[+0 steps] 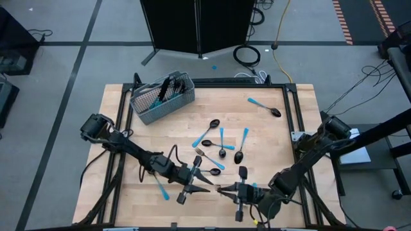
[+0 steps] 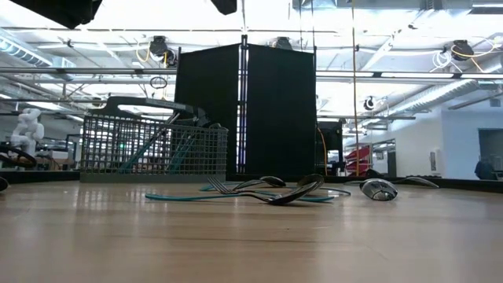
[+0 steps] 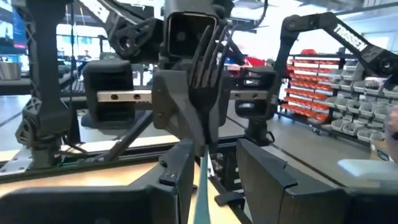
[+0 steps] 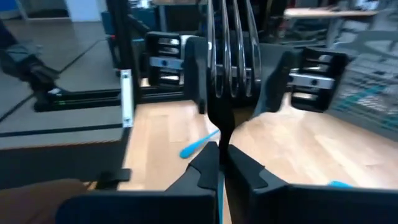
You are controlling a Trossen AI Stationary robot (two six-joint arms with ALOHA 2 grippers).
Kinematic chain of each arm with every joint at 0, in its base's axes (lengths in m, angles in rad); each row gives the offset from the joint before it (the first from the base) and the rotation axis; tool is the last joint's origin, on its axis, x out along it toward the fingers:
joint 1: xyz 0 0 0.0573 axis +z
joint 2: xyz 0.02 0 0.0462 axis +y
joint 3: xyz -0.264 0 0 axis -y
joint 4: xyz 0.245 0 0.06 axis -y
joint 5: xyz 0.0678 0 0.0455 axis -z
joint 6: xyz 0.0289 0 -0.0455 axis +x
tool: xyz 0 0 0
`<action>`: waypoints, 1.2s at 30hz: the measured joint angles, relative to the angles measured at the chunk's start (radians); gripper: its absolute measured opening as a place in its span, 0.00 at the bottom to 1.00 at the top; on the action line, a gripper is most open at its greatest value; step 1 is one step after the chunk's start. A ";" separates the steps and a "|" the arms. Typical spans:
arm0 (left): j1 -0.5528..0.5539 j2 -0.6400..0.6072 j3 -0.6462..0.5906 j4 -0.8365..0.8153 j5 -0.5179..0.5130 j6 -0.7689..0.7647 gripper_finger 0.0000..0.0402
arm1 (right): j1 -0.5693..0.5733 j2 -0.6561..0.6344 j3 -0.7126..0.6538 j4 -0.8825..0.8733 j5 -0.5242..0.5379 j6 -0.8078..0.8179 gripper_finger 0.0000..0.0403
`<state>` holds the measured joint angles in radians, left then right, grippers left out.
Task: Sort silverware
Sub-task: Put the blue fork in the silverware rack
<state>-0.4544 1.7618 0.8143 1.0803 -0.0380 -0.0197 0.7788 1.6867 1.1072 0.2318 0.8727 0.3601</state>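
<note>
Both arms meet at the near edge of the table [image 1: 128,109], their tips pointing at each other. The right gripper [image 4: 219,163] has its fingers pressed together on the neck of a fork [image 4: 231,68], whose dark tines stand up in front of its wrist camera and whose blue handle runs down between the fingers. The left gripper [image 3: 208,163] also shows a fork [image 3: 205,62] rising between its fingers, with a blue handle at the bottom; its jaws stand partly apart with the handle between them, and I cannot tell from these views whether they actually bear on it, nor whether this is the same fork passing between the two arms or a second one. The rest of the silverware lies in several places: a loose cluster of spoons [image 1: 221,149] and forks mid-table, one spoon [image 1: 264,106] apart toward the far right, one piece [image 1: 160,187] beside the left arm, and several already standing in the wire basket [image 1: 162,97] at the far left. These pieces look light, stiff and thin, with smooth handles that would probably slip or swivel in a narrow pinch. The neck, where handle meets head, seems the best place to hold, since it keeps the piece from pivoting and leaves the handle free to go into the basket.
</note>
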 joint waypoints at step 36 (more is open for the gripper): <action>0.004 0.000 0.000 -0.049 -0.075 0.008 0.12 | -0.143 0.037 0.000 0.007 -0.200 0.006 0.00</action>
<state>-0.4503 1.7622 0.8146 1.0316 -0.1131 -0.0116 0.6358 1.7237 1.1076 0.2386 0.6732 0.3664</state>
